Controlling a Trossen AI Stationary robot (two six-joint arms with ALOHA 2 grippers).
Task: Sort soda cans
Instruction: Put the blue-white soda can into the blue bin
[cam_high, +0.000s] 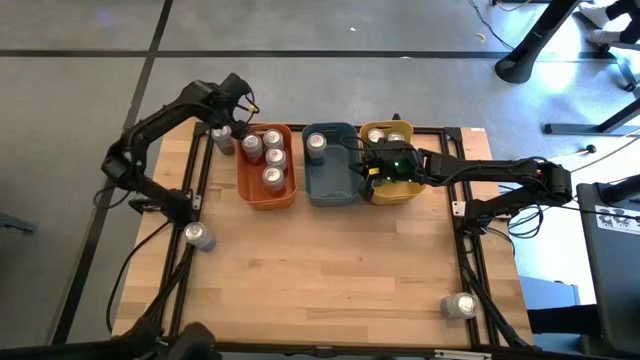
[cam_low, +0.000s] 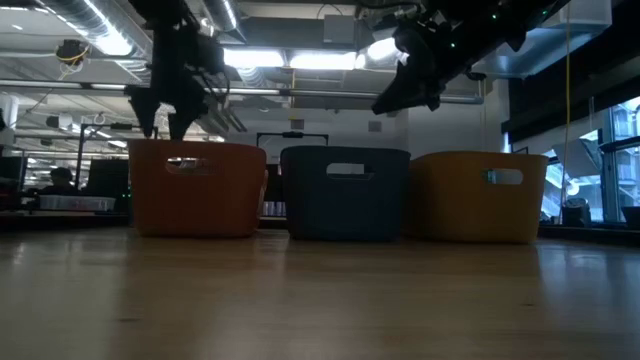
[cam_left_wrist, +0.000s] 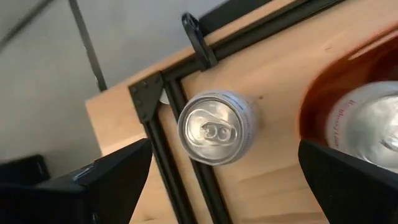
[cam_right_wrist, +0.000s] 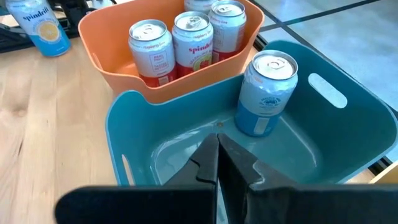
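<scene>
A silver-topped soda can (cam_left_wrist: 216, 127) stands upright on the table's far left corner (cam_high: 222, 139), just left of the orange bin (cam_high: 287, 195). My left gripper (cam_left_wrist: 217, 186) hangs over it, open, one finger on either side and apart from it; it also shows in the high view (cam_high: 230, 122). The orange bin holds four red-and-white cans (cam_right_wrist: 191, 36). The blue bin (cam_right_wrist: 134, 134) holds one light-blue can (cam_right_wrist: 266, 93). My right gripper (cam_right_wrist: 217, 165) is shut and empty above the blue bin's right side (cam_high: 365, 170). The yellow bin (cam_high: 400, 190) holds two cans (cam_high: 385, 137).
One loose can lies on the table's left side (cam_high: 198, 236), also seen in the right wrist view (cam_right_wrist: 43, 25). Another lies at the near right corner (cam_high: 461, 306). A black frame rail (cam_left_wrist: 180, 186) runs beside the far-left can. The three bins stand side by side at the far edge.
</scene>
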